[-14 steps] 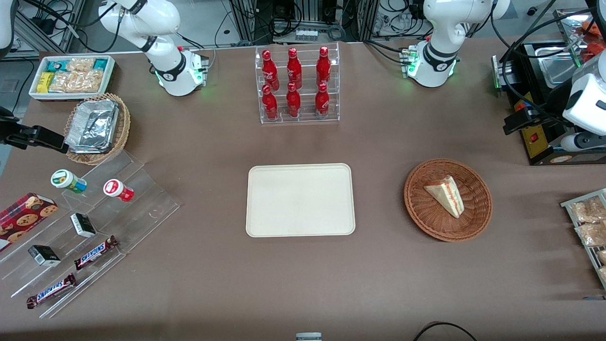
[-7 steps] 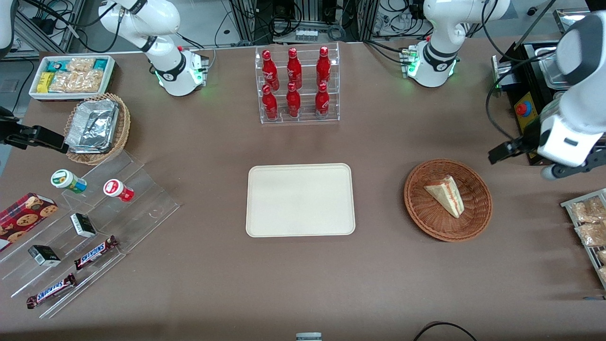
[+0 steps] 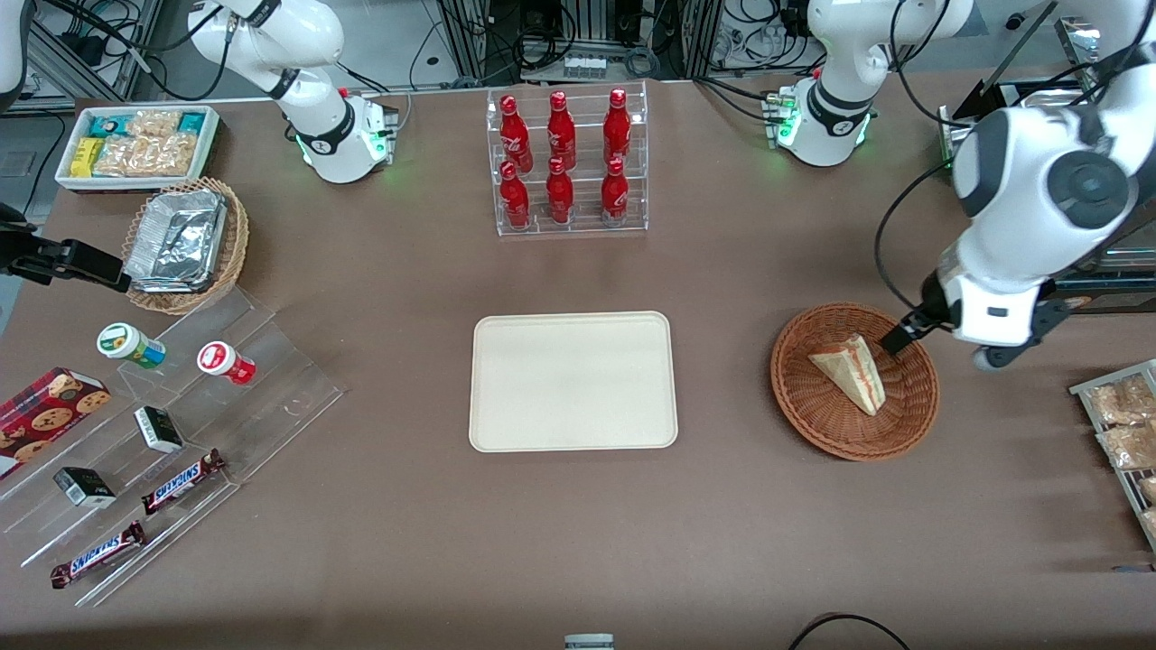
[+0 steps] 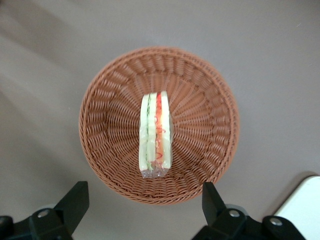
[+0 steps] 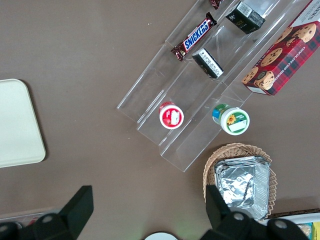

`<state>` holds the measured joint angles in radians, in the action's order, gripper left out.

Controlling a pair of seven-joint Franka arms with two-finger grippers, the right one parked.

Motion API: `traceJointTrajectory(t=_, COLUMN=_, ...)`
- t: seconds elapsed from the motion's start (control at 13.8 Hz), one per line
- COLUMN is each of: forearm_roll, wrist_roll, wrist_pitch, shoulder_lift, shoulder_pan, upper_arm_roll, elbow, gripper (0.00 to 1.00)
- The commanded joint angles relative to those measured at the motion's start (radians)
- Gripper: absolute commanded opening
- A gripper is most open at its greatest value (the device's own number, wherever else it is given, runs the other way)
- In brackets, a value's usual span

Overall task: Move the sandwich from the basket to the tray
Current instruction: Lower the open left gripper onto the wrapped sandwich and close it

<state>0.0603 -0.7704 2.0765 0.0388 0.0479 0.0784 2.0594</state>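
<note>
Gripper (image 4: 141, 210), fingers spread, had swung in from the bench's edge to hang above the sandwich (image 3: 850, 370) in the basket (image 3: 813, 417), suggesting descent was next, the tray (image 3: 573, 381) bare.

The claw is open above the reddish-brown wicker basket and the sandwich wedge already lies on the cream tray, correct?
Not quite. The triangular sandwich wedge lies in the round reddish-brown wicker basket, not on the flat cream rectangular tray, as the left wrist view shows. The claw is open above that basket.
</note>
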Motion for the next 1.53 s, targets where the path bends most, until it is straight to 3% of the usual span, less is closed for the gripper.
traceJointTrajectory(t=0.0, forearm_roll=0.018, wrist_roll=-0.029, wrist_pitch=0.104, shoulder_lift=0.013, shoulder_pan=0.000, upper_arm_roll=0.000, elbow=0.089, gripper=1.00)
traceJointTrajectory(t=1.16, forearm_roll=0.004, wrist_roll=-0.044, wrist_pitch=0.327, shoulder_lift=0.222, shoulder_pan=-0.008, upper_arm_roll=-0.006, elbow=0.140, gripper=0.97)
traceJointTrajectory(t=1.24, forearm_roll=0.004, wrist_roll=-0.078, wrist_pitch=0.335, shoulder_lift=0.228, shoulder_pan=-0.008, upper_arm_roll=-0.006, elbow=0.142, gripper=0.78)
traceJointTrajectory(t=1.38, forearm_roll=0.004, wrist_roll=-0.156, wrist_pitch=0.338, shoulder_lift=0.234, shoulder_pan=-0.006, upper_arm_roll=-0.006, elbow=0.142, gripper=0.18)
traceJointTrajectory(t=1.45, forearm_roll=0.004, wrist_roll=-0.158, wrist_pitch=0.333, shoulder_lift=0.230, shoulder_pan=-0.006, upper_arm_roll=-0.006, elbow=0.143, gripper=0.00)
